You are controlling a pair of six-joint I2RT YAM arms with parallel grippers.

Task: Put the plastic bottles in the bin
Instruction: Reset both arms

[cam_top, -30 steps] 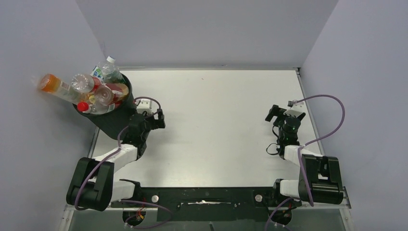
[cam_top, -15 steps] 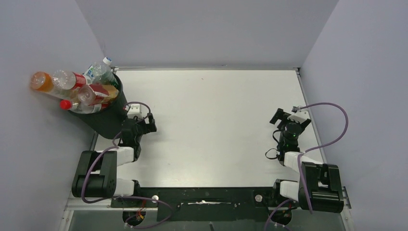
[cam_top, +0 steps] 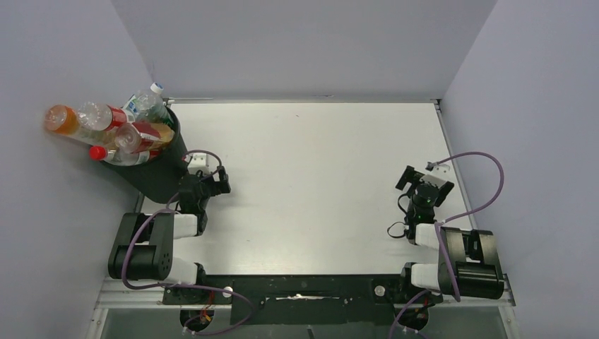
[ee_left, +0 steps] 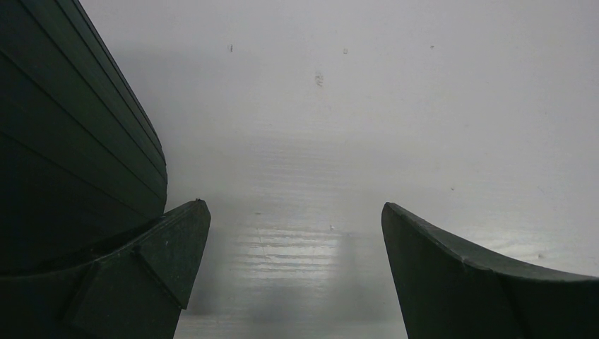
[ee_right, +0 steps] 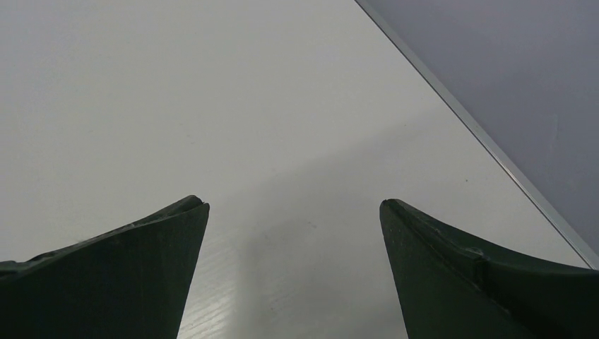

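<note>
The black bin (cam_top: 159, 173) stands at the table's left edge, upright by the left wall, stuffed with plastic bottles (cam_top: 131, 134). An orange bottle (cam_top: 60, 120) and a clear one with a white cap (cam_top: 148, 99) stick out over its rim. My left gripper (cam_top: 215, 185) sits low just right of the bin's base, open and empty. In the left wrist view the bin's dark ribbed wall (ee_left: 63, 162) fills the left side, close beside the left finger, with the left gripper (ee_left: 293, 212) over bare table. My right gripper (cam_top: 417, 180) (ee_right: 293, 205) is open and empty near the right edge.
Grey walls close in the table (cam_top: 318, 162) on the left, back and right. A metal rim (ee_right: 494, 152) runs along the table's right edge close to the right gripper. Purple cables (cam_top: 487, 176) loop above both arms.
Over the second the bin and its bottles shifted left toward the wall, then stayed. The left arm pulled back toward its base. The right gripper drew back slightly.
</note>
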